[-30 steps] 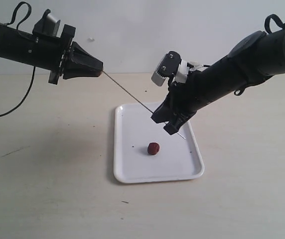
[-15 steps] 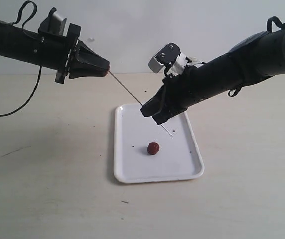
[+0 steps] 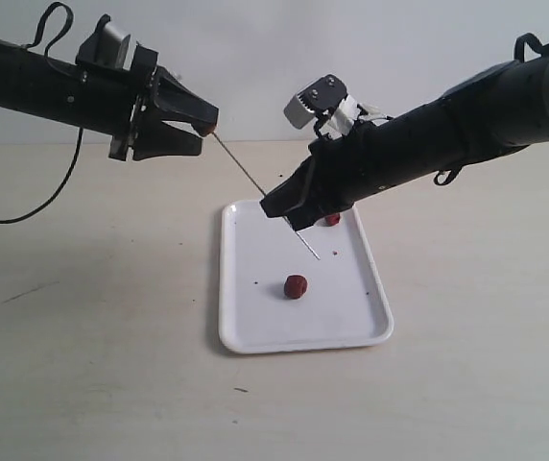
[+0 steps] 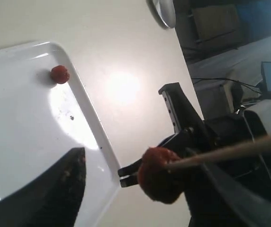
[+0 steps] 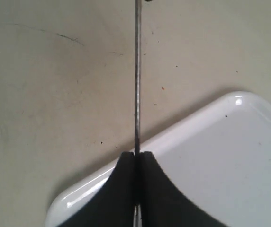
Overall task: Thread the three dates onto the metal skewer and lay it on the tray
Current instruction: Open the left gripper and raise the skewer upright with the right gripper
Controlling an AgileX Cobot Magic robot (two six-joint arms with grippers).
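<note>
The thin metal skewer (image 3: 246, 173) slants down from upper left over the white tray (image 3: 255, 322). One date (image 3: 210, 126) is stuck on its upper end, between the spread fingers of my open left gripper (image 3: 205, 132); the left wrist view shows this date (image 4: 158, 174) on the rod (image 4: 230, 151) with a finger (image 4: 59, 189) standing off to one side. My right gripper (image 3: 284, 207) is shut on the skewer lower down (image 5: 137, 71), above the tray's far corner (image 5: 211, 156). A second date (image 3: 296, 286) lies mid-tray. The third date (image 3: 332, 219) lies near the far rim, partly behind the right arm.
Beige tabletop (image 3: 92, 336) surrounds the tray on all sides. A black cable (image 3: 25, 213) hangs from the left arm at the far left. Both arms slant in from the upper corners over the table.
My left gripper has opened, baring the date on the skewer's upper end. The right gripper has moved left and up with the skewer, uncovering the date by the tray's far rim.
</note>
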